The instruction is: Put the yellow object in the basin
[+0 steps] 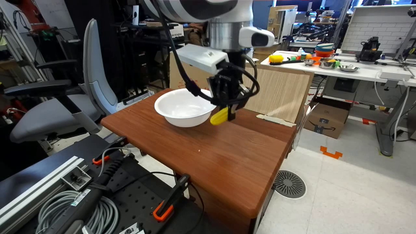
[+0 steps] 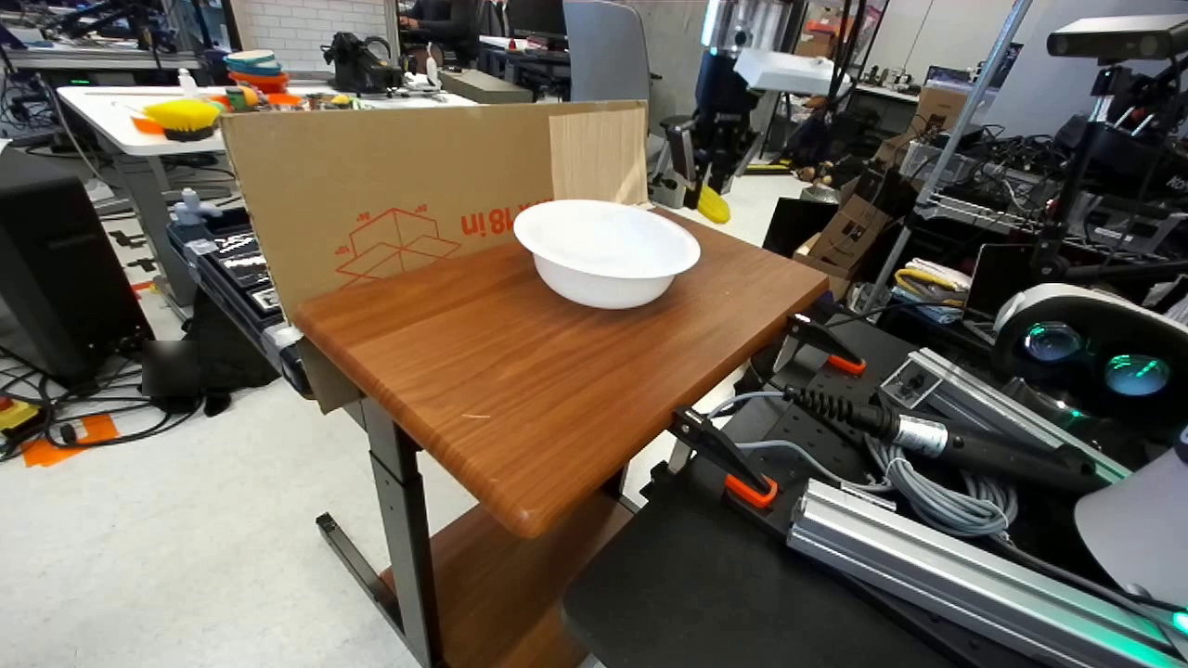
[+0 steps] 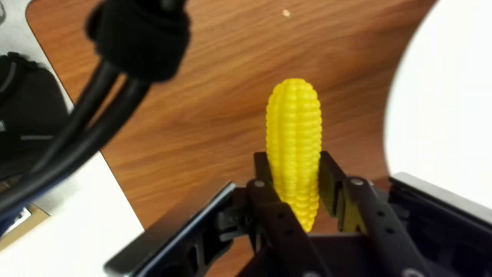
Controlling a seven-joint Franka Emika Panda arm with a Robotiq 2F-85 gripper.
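Claw: clamped on one yellow corn cob, held above the tabletop. White basin: upright on the tabletop, beside and below the claw; cob outside it. Progress, as judged: grasp and lift done; carry across, lowering and release left.

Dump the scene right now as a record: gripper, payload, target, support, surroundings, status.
gripper: Robotiq gripper, shut
payload: yellow object, corn-cob-shaped, held in the air, off the table
target: basin, white, round, resting on the table; beside the yellow object, at right in the wrist view
support: the table, brown wood-look top
surroundings: upright cardboard panel along one table side, two black-and-orange clamps at another, gray chair nearby
status: grasped, not yet in the basin
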